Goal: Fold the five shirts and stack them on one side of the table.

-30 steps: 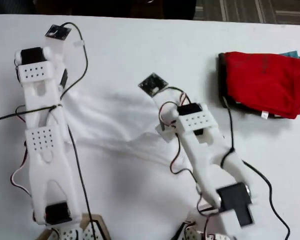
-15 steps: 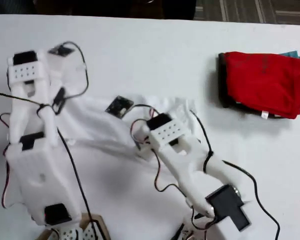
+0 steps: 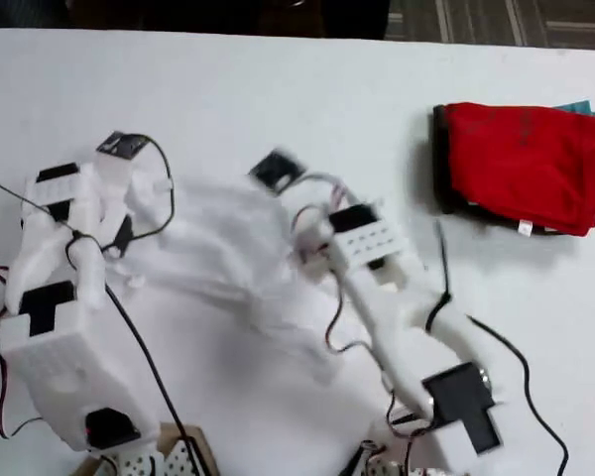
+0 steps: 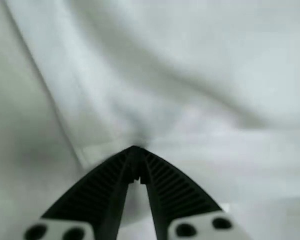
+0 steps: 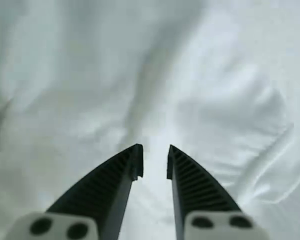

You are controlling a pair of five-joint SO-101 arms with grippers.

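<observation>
White shirt (image 3: pixel 223 248) lay crumpled in the middle of the table (image 3: pixel 307 89) btw both arms, w/ the left claw (image 4: pixel 136 162) pinched shut on its cloth & the right claw (image 5: pixel 155 162) a bit open over it, so the fold looked just begun; next, I think, right needed a grip too.

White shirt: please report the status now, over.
Left gripper shut on white shirt. Right gripper open, just above it. Shirt crumpled between both arms. Folded stack, red on top, lies apart.

Soft matt white cloth shirt (image 3: pixel 218 248), ribbed matt black plastic left hand (image 4: pixel 137 156), smooth white table (image 3: pixel 327 109)
</observation>
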